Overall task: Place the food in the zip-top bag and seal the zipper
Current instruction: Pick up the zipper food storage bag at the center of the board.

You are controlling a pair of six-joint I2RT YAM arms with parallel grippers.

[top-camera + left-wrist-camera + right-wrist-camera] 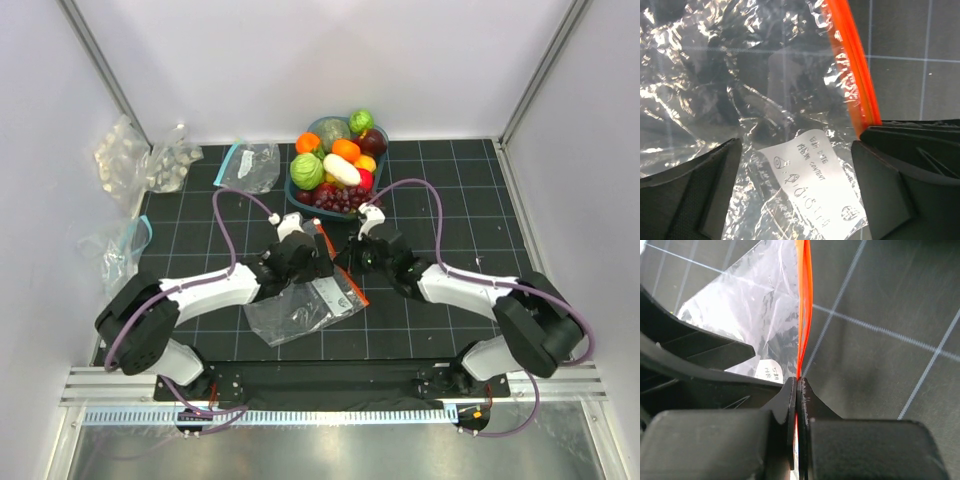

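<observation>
The bag (pixel 300 308) is on the mat (pixel 470 190) at the centre, between the two arms, with its zipper edge held up. Its zipper (pixel 358 295) runs along the edge that faces the right arm.

The right gripper (pixel 797 386) is pressed together on the zipper. Both fingertips pinch the orange strip edge-on, and the strip runs straight away from them across the mat.

The left gripper (pixel 800 192) is spread wide, low over the bag. Its fingers (pixel 695 195) straddle the clear film and a white label (pixel 815 195). The zipper ends at the tip of the other finger; whether they touch cannot be told. The two grippers sit just beside each other over the zipper side of the bag.

The food (pixel 335 165) is heaped in a bowl (pixel 291 195) at the back of the mat, close behind the bag and clear of both grippers. Teal-strip bags (pixel 250 165) lie to the left of the bowl and at the mat's left edge.
</observation>
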